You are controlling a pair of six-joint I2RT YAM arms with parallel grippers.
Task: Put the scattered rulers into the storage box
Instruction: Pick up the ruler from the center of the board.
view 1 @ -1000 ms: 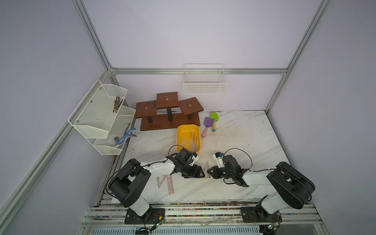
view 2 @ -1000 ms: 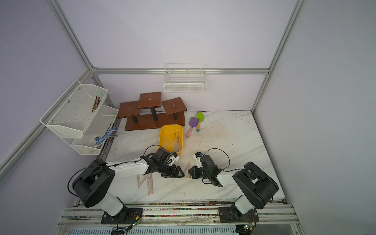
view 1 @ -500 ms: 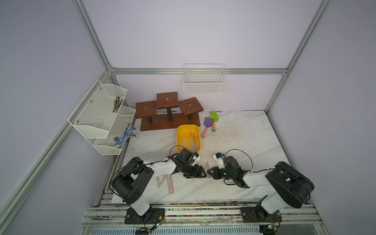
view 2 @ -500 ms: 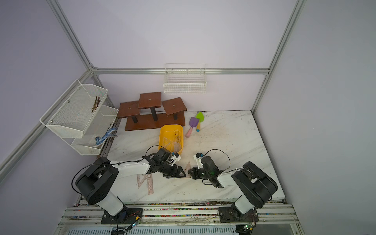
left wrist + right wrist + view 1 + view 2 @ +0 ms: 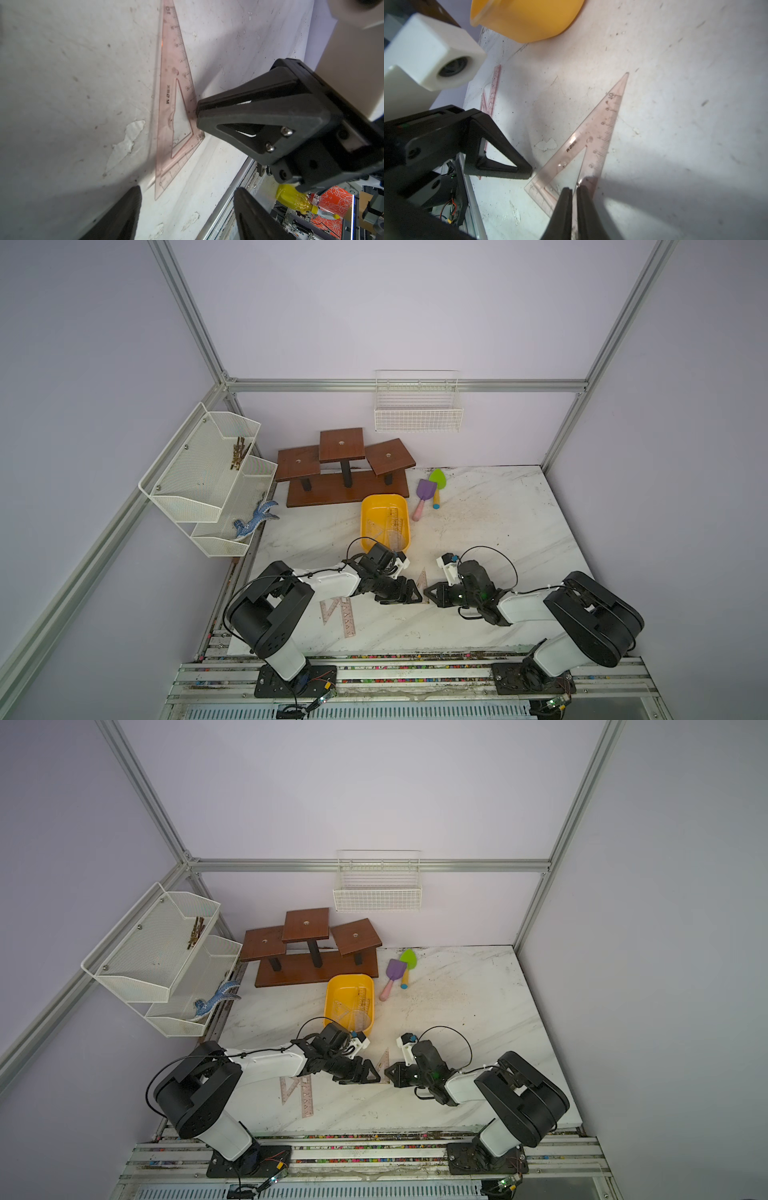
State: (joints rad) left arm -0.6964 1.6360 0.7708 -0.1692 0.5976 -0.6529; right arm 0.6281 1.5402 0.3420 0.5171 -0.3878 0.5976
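A pinkish triangular set square (image 5: 422, 581) (image 5: 384, 1060) (image 5: 164, 104) (image 5: 604, 128) lies on the marble between my two grippers. My right gripper (image 5: 429, 595) (image 5: 389, 1075) (image 5: 572, 188) is shut, its tips resting on the ruled edge near one corner; I cannot tell if it pinches the plastic. My left gripper (image 5: 410, 595) (image 5: 371, 1077) (image 5: 187, 207) stands open, low over the table, one finger (image 5: 500, 164) almost touching the piece's corner. The yellow storage box (image 5: 364, 526) (image 5: 328, 1002) (image 5: 529, 20) behind holds several clear rulers (image 5: 392, 526). A straight ruler (image 5: 347, 619) and another set square (image 5: 329, 609) lie beside the left arm.
A brown wooden stand (image 5: 345, 493) sits behind the box, with purple and green toy shovels (image 5: 426, 493) to its right. A white wire basket (image 5: 417, 416) hangs on the back wall and a mesh rack (image 5: 208, 481) on the left wall. The table's front edge and rail (image 5: 234, 187) run close by.
My left gripper has crept a little rightward, closer to the set square. The right gripper has stayed where it was, still shut.
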